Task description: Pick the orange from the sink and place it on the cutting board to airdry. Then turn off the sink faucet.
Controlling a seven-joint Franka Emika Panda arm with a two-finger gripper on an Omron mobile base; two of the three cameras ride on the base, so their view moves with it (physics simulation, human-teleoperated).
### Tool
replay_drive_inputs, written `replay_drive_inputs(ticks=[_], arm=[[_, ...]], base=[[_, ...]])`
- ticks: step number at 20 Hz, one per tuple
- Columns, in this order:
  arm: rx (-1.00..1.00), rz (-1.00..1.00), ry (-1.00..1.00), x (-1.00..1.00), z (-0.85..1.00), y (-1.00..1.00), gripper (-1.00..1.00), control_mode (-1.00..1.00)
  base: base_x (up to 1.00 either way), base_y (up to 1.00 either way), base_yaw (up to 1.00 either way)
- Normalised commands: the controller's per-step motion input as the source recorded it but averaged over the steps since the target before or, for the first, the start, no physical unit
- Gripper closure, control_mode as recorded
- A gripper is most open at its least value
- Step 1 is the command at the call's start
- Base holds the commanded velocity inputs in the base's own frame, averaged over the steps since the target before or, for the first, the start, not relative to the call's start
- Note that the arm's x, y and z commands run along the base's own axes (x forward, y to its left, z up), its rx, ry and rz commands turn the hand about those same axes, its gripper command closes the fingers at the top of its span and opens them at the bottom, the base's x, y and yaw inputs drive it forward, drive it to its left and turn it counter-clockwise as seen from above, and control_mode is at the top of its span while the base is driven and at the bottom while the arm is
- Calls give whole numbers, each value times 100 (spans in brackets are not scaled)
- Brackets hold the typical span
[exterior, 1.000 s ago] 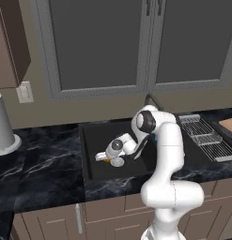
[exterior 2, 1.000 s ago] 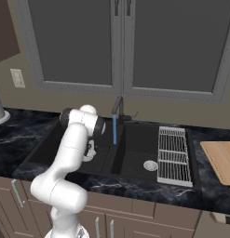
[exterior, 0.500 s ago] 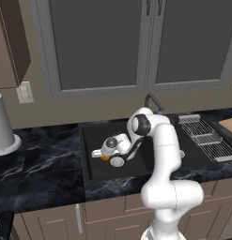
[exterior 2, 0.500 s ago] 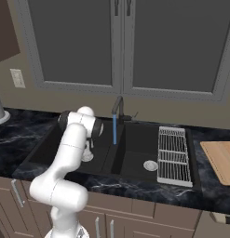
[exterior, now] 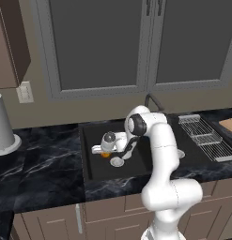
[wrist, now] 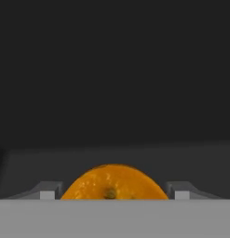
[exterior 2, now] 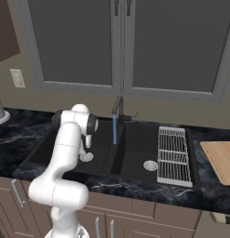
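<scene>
Pick phase: gripper at orange in sink

Step 1 in hand, grasp not confirmed. Gripper (exterior: 102, 151) low in left basin of sink (exterior: 89, 140), fingers apart w/ orange (wrist: 111, 183) between them; contact can't be told. Next: close, lift, carry right to cutting board (exterior 2: 221, 158). Sink faucet (exterior 2: 117, 106) running

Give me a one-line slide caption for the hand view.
Pincer straddling the orange low in the black sink, one finger on each side.
</scene>
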Motion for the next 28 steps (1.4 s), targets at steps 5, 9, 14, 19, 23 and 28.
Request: replay_drive_inputs(ticks=[5, 9, 14, 19, 23, 28], arm=[[0, -1, 0, -14, 53, 0, 100, -100], [0, 0, 0, -49, 62, 0, 100, -100], [0, 0, 0, -56, 61, 0, 100, -100], [0, 0, -4, -72, 59, 0, 100, -100], [0, 0, -4, -61, 87, -3, 100, -100], [0, 0, 0, -59, 100, -9, 100, -100]], base=[[0, 0, 0], [0, 0, 0], [0, 0, 0], [0, 0, 0], [0, 0, 0], [0, 0, 0]])
